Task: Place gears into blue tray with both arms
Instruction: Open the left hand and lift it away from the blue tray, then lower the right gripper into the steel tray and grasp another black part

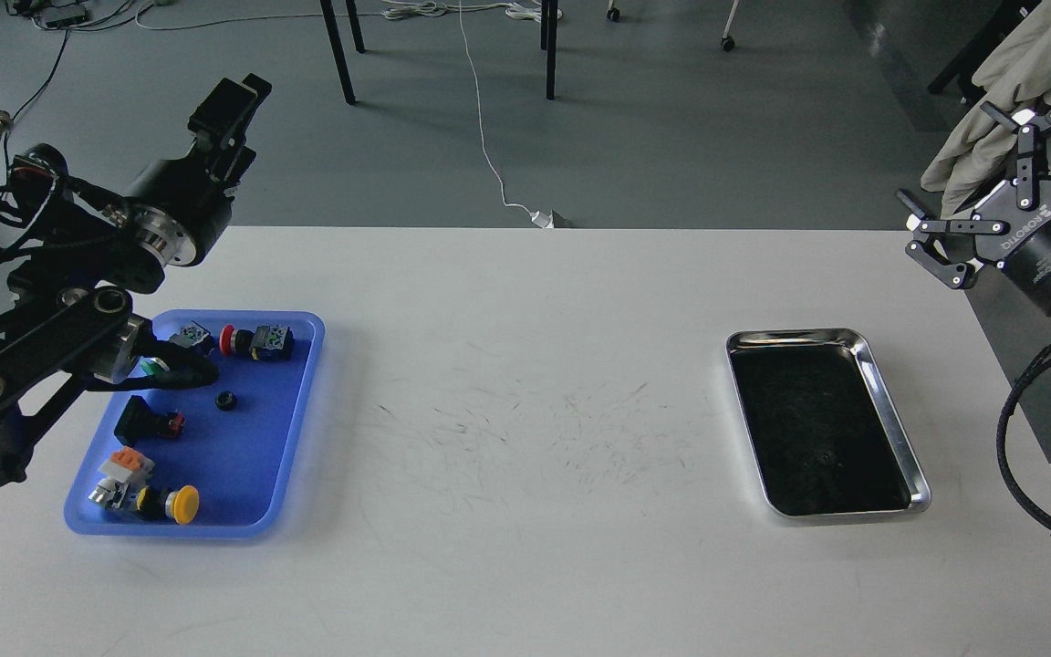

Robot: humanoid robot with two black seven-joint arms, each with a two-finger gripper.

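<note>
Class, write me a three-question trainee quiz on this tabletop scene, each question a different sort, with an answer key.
1. True or false: a gear lies inside the blue tray.
2. Which gripper is plainly open? A) left gripper B) right gripper
3. Fill in: the yellow-capped button sits near the tray's ____ edge, closest to the robot.

Key: 1 true; 2 B; 3 near.

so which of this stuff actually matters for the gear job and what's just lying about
Part of the job:
- gear, lying in the tray
- blue tray
- left gripper, raised high above the table
- right gripper, jaws open, off the table's right side

Just lying about:
- yellow push button
- red push button
- black switch block
- steel tray
</note>
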